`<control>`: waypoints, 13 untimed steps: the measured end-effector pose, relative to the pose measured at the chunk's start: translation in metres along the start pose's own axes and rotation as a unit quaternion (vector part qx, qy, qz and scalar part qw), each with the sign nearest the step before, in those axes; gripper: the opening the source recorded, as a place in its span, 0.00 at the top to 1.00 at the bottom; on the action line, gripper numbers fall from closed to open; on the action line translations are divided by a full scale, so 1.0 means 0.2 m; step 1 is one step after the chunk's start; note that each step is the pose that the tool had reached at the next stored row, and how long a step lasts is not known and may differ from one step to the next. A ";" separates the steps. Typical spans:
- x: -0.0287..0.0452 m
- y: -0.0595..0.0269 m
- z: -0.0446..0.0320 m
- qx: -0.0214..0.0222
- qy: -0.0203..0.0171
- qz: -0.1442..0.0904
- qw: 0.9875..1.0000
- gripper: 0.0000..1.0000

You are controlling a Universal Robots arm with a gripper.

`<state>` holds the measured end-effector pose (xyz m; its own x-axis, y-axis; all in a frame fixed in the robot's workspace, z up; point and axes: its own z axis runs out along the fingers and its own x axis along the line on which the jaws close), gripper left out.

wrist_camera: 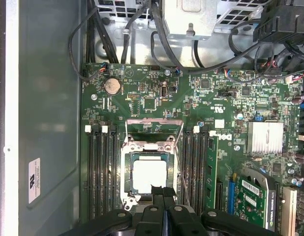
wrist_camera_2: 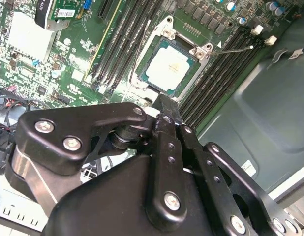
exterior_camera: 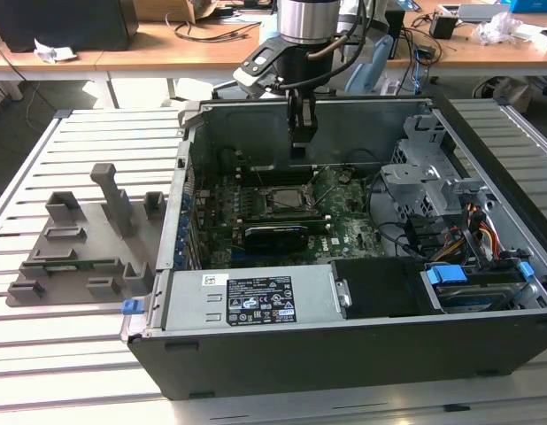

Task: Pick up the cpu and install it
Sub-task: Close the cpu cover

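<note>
You are inspecting a small, flat, square cpu (wrist_camera: 149, 176) with a pale silver metal top, lying flat in the dark metal-framed socket (wrist_camera: 126, 167) on the green motherboard (wrist_camera: 142, 93), while the black two-fingered gripper (wrist_camera: 162, 189) is hovering well above the board, jaws pressed together on nothing. The metal top is facing up toward the gripper and, being square, it is offering no long axis (its edges are running parallel to the black memory slots (wrist_camera: 100, 172) beside it). I am judging it light, stiff, slick-topped and fragile underneath, so you are best gripping it by two opposite edges.
</note>
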<state>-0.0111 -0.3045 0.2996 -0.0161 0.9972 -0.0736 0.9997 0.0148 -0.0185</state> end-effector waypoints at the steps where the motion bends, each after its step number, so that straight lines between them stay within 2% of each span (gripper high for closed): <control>1: -0.001 0.042 0.000 0.000 0.000 0.000 1.000 0.89; 5: -0.002 0.137 -0.001 0.000 0.000 0.000 1.000 0.89; 10: -0.004 0.278 -0.003 0.001 0.000 0.000 1.000 0.89; 13: -0.004 0.365 0.003 0.004 0.000 0.000 1.000 0.89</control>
<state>0.0619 -0.3043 0.2978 -0.0165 0.9972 -0.0733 0.9995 0.0146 -0.0270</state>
